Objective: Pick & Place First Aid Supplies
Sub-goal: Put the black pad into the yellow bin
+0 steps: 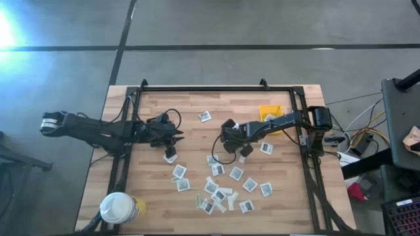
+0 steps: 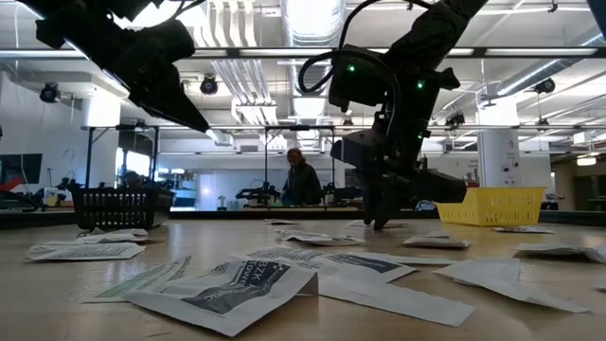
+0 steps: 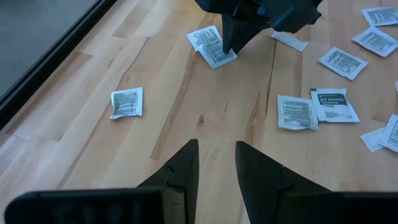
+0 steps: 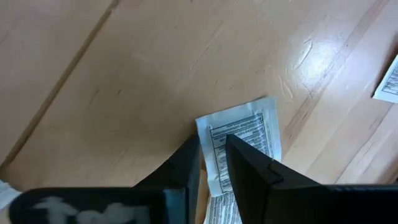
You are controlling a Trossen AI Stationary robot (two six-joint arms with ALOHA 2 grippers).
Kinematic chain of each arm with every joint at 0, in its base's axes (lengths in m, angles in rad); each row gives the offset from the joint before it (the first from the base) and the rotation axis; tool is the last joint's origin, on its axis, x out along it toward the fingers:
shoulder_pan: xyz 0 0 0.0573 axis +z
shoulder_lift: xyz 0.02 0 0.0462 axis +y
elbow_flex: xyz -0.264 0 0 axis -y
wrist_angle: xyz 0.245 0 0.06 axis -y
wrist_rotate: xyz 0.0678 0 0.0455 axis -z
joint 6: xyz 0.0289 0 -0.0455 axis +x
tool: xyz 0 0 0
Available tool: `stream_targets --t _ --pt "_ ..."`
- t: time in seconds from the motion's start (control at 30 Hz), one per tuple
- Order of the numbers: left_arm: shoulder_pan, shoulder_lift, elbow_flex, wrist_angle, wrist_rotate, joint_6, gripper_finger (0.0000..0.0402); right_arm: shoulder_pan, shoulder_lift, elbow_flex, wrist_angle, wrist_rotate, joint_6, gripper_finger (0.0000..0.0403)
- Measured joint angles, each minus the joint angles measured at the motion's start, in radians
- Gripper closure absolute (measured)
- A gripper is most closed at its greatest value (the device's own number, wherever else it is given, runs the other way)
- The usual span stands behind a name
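The wooden table (image 1: pixel 157 105) is carrying nearly the whole job undone: about two dozen first aid packets (image 1: pixel 216 183) are lying loose on it, most of them well short of the yellow bin (image 1: pixel 270 112), spread from just beside the bin's near side out toward the table's front edge. Only one packet is showing inside the bin from above, so by my reading the sorting is barely begun or only a few pieces in.

The right gripper (image 1: pixel 231 145) is working away from the bin toward the table's middle, pressing down on one white packet (image 4: pixel 239 146). Its fingers (image 4: pixel 249 171) are standing narrowly apart with the packet's edge between the tips, closing but not clearly lifting it.

The left gripper (image 1: pixel 172 139) is hanging farther from the bin, past the right one, fingers (image 3: pixel 180 171) partly open and holding nothing.
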Motion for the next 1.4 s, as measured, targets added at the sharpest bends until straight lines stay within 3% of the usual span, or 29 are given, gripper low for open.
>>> stream_targets --t 0.33,0.67,1.17,1.4 --pt "0.000 0.000 0.000 0.000 0.000 0.000 0.0303 0.000 0.001 0.000 0.002 0.001 0.004 0.0392" --pt "0.000 0.000 0.000 0.000 0.000 -0.001 0.0303 0.004 -0.018 -0.002 -0.004 0.015 0.053 0.0395" --pt "0.000 0.000 0.000 0.000 0.000 -0.001 0.0303 0.020 -0.146 0.014 -0.040 0.007 0.142 0.0395" --pt "0.001 0.000 0.000 0.000 0.000 -0.001 0.0303 -0.007 -0.122 0.013 -0.043 0.005 0.200 0.0393"
